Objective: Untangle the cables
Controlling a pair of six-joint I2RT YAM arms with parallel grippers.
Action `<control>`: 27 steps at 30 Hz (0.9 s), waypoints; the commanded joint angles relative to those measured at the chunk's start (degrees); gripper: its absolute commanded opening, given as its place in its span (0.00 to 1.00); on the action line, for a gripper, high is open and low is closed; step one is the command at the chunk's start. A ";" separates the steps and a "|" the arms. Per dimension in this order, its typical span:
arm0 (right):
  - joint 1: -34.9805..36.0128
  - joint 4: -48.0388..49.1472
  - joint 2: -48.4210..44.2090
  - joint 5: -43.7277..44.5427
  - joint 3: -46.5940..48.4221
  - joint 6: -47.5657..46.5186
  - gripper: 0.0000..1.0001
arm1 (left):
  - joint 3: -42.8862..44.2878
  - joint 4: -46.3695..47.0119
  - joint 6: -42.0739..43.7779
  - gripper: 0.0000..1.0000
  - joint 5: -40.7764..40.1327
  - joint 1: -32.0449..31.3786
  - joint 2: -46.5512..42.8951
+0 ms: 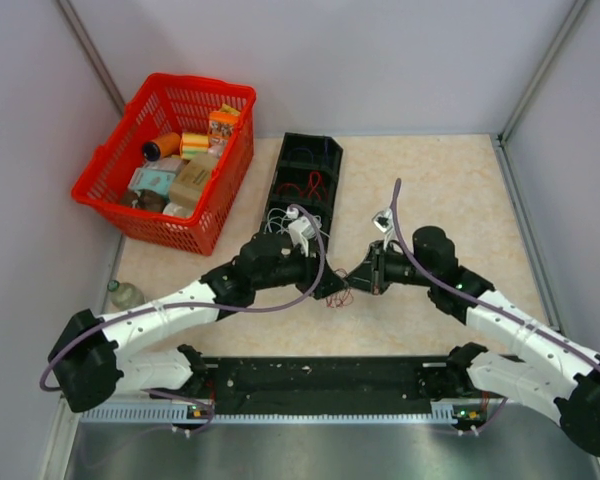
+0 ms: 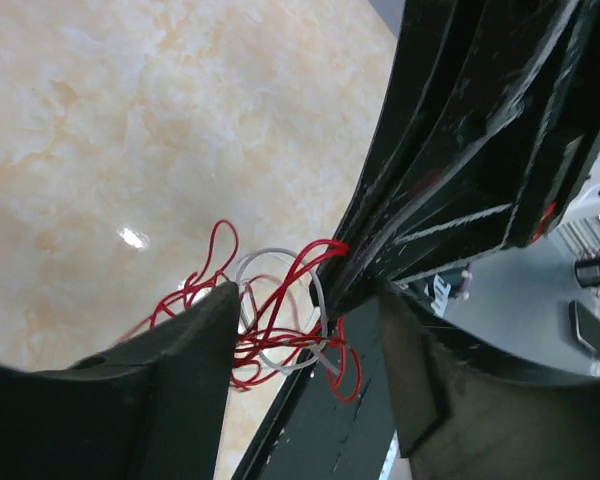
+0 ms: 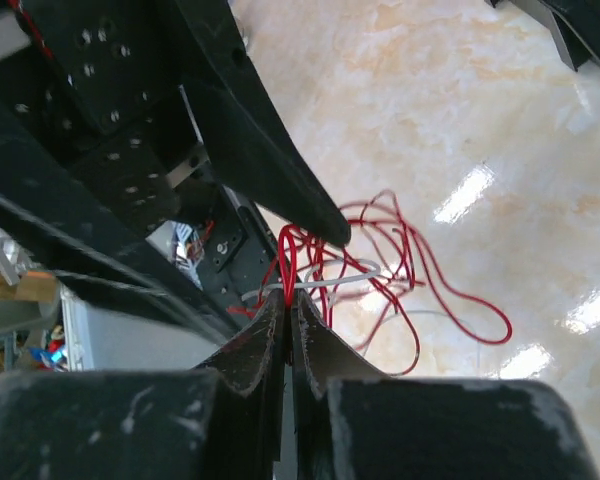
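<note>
Cables (image 1: 340, 297) are being clamped at frame centre by the closed right end effector (image 3: 288, 300) and straddled from frame-left by the gaping left end effector (image 2: 308, 300).

Far right, the surface (image 1: 460, 190) lies open. The black tray (image 1: 305, 180) blocks the back centre and the red basket (image 1: 170, 160) the far left; the left tool (image 1: 332, 288) and right tool (image 1: 356, 281) crowd the middle, nearly touching.

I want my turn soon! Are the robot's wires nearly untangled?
Partly. A red cable and a white cable already lie in separate tray compartments. The right hand pinches a red strand of the red-and-white tangle; the left hand is open around it. Undoing it is left.
</note>
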 commanded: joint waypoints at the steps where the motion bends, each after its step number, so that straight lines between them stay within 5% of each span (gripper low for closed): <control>1: 0.86 -1.85 -0.26 -0.51 5.59 -5.52 0.00 | 2.62 -1.58 6.53 0.49 7.17 0.51 0.65; 3: 0.86 -4.75 -0.43 4.40 6.12 -5.26 0.01 | 2.62 -4.39 6.44 0.27 2.70 0.77 -0.49; 5: 0.86 -7.56 -0.43 8.89 6.03 -4.56 0.15 | 2.53 -8.25 6.27 0.00 -3.10 0.95 -2.42; 8: 0.86 -12.57 -0.26 14.52 4.89 -4.73 0.44 | 1.31 -12.66 3.46 0.00 -13.47 0.95 -6.37; 11: 1.13 -16.35 1.40 16.82 3.23 -7.09 0.59 | -1.32 -10.65 1.88 0.00 -15.34 0.95 -10.15; 22: 12.28 -17.07 11.07 30.26 1.28 -6.30 0.73 | -2.30 -9.94 -3.48 0.00 -16.22 0.95 -12.19; 27: 16.06 -5.21 13.00 32.64 -4.25 -11.49 0.74 | -3.00 -9.59 -6.38 0.00 -16.05 0.95 -12.27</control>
